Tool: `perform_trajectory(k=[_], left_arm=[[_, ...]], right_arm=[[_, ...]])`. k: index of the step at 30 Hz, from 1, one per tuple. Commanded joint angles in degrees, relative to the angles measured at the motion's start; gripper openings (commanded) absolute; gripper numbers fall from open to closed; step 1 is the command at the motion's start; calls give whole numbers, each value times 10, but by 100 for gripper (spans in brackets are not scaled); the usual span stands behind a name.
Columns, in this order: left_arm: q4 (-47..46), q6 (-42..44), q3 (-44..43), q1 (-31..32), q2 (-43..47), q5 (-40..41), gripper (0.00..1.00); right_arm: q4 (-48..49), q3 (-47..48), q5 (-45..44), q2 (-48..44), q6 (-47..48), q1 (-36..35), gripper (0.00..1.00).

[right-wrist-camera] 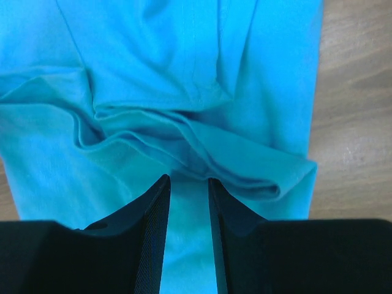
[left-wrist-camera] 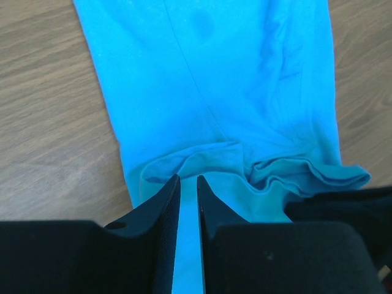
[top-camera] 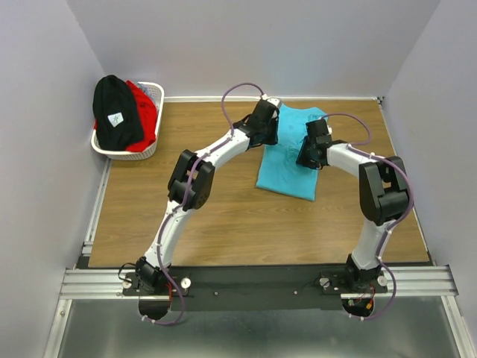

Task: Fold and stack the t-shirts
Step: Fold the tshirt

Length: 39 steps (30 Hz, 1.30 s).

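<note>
Two grippers, one shirt. All positions below are taken from the turquoise t-shirt (top-camera: 287, 175), which lies on the table (top-camera: 223, 216) as a long panel running away from the arm bases, apparently folded lengthwise.

Near end of the turquoise t-shirt: the hem lies flat, with no gripper on it.

Far end and middle of the turquoise t-shirt: the left gripper (left-wrist-camera: 188, 179) is over the far-left corner and the right gripper (right-wrist-camera: 188, 179) over the right side, around the middle of the shirt's length. The left fingers are almost together, with only a thin slot between them. The right fingers are a little wider apart. Cloth shows through both slots, and a bunched, layered fold sits right at the tips. Whether either pair actually pinches cloth cannot be told.

Judged step: smooth out the bunched cloth and straighten the shirt. To do it well:
- Check that each grip takes the bunched cloth.
- Lift both sides level.
- Move both arms together so the shirt stays square.
- Lay the edges straight.
- Flatten the bunching before letting go.

Beyond and well left of the turquoise t-shirt: the white basket (top-camera: 104, 151) holds the black t-shirt (top-camera: 115, 112) and the red t-shirt (top-camera: 145, 112), both not yet folded.
</note>
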<state>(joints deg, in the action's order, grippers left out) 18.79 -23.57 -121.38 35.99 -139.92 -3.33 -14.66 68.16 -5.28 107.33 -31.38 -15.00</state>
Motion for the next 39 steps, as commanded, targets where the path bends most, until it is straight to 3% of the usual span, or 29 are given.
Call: perform_trajectory(k=[1,7,13,21,39], left_arm=[[-29,-4,40,0,82,-11,25],[-60,-19,189,14,156,-9,23],[-82,-30,282,36,188,-10,21],[-90,-37,339,69,192,7,20],[-85,-60,374,79,178,15,18]], right_arm=[[-2,40,-39,32,11,2,38],[-4,86,-55,76,11,8,38],[-4,114,-69,103,10,14,38],[-4,134,-90,114,11,20,39],[-5,174,-69,119,24,50,39]])
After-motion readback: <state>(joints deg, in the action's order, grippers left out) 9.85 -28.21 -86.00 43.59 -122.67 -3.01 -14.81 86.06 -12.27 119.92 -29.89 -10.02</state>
